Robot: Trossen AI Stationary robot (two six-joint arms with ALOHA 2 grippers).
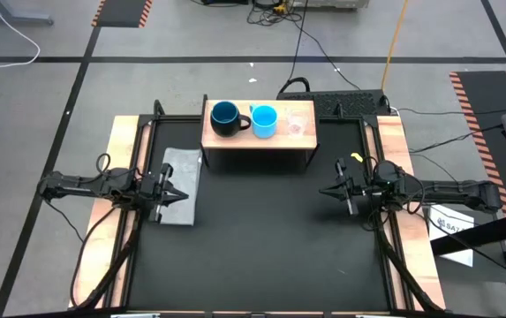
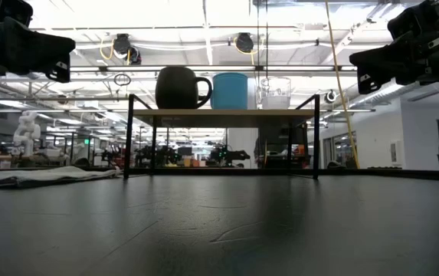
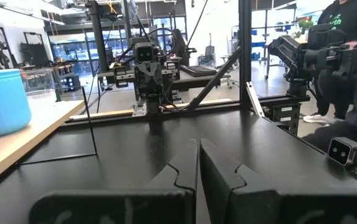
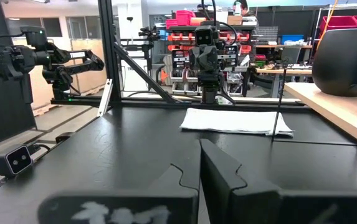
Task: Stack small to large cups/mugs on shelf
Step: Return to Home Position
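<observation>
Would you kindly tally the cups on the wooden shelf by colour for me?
Dark navy mug: 1
Light-blue cup: 1
Clear plastic cup: 1
Total: 3, all standing in a row on the shelf.

Grey floor (image 1: 191,35) marked with black tape lines (image 1: 235,59); hazard-striped mats (image 1: 122,11) at the far side. Loose cables (image 1: 310,44) and a yellow cord (image 1: 396,40) trail across it. Ceiling strip lights (image 2: 204,11) lit. Racking with red bins (image 4: 187,18) stands beyond the tabletop; open workshop hall behind
</observation>
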